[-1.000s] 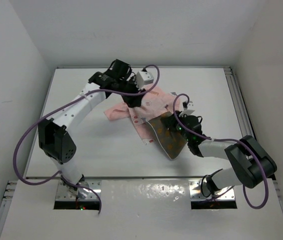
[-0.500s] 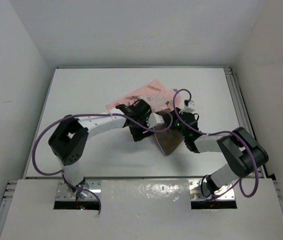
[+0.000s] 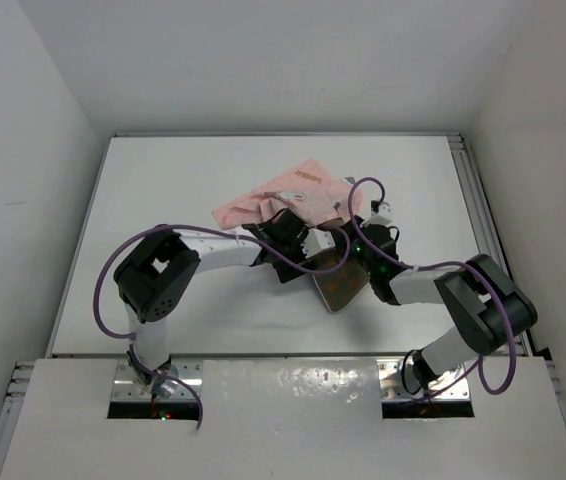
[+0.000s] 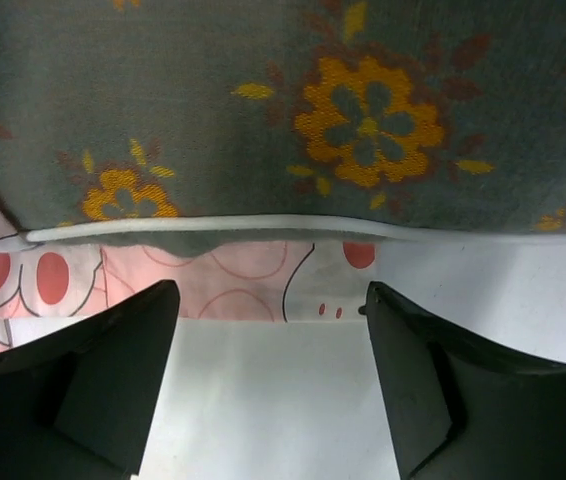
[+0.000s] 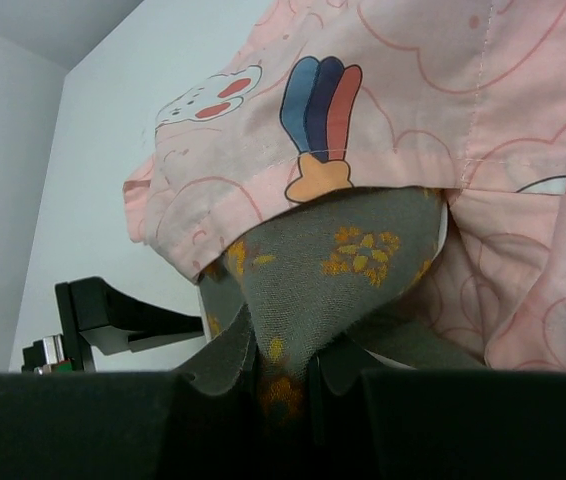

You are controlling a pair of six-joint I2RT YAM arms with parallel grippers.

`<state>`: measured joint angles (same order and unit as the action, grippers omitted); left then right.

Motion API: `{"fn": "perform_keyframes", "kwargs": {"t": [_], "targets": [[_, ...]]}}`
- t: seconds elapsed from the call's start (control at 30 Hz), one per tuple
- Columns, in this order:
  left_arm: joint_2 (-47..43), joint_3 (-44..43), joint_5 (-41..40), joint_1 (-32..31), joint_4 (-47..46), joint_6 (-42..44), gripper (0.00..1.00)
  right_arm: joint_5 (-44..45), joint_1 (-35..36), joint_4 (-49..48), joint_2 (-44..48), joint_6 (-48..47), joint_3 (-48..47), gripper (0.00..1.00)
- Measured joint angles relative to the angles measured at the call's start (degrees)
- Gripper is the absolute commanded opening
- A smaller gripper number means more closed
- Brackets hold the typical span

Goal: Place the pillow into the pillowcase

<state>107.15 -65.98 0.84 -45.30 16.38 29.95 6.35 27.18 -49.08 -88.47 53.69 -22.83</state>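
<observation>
We find the pillow (image 3: 337,287) right of the bench's (image 3: 163,190) middle, between the two arms. Its far end lies under the pillowcase (image 3: 288,190) and its near end is exposed. In the top view the exposed part runs from far to near, with its lowest corner pointing at the near edge of the bench. We cannot tell from that view how much of it is lifted off the surface.

The pillowcase lies crumpled from the middle of the bench towards the far edge. Its long axis slants from the left side to the far right. In the right wrist view its pink hem (image 5: 363,170) drapes over the top of the pillow, just below a blue and red print.

The right hand (image 5: 283,385) is clamped on the pillow; the olive fabric bunches into a fold where the two fingers meet.

The left hand (image 4: 273,370) sits at the pillow's left side, low to the bench, with its fingers (image 4: 113,380) spread apart. A strip of pillowcase and bare bench show between them. In the left wrist view the pillow's pale piped edge (image 4: 263,224) runs level across the picture ahead of the fingertips. A strip of pillowcase shows beneath that edge. We see no contact between these fingers and either fabric.
</observation>
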Motion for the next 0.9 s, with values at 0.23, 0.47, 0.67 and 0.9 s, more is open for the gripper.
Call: {"fn": "perform_keyframes", "kwargs": {"t": [0.23, 0.47, 0.67, 0.9], "targets": [[0.42, 0.85, 3.69, 0.07, -1.05, 0.04, 0.71, -0.42, -0.04, 1.36, 0.76, -0.33, 0.00, 0.00], [0.42, 0.57, 10.54, 0.81, 3.67, -0.15, 0.58, -0.61, -0.07, 2.80, 2.60, -0.68, 0.04, 0.00], [-2.80, 4.31, 14.34, 0.57, 4.94, 0.15, 0.64, -0.96, -0.04, 2.43, 2.97, -0.61, 0.04, 0.00], [-0.63, 2.75, 9.88, -0.09, 1.66, -2.12, 0.73, -1.27, -0.04, 2.47, 3.45, -0.59, 0.15, 0.00]]}}
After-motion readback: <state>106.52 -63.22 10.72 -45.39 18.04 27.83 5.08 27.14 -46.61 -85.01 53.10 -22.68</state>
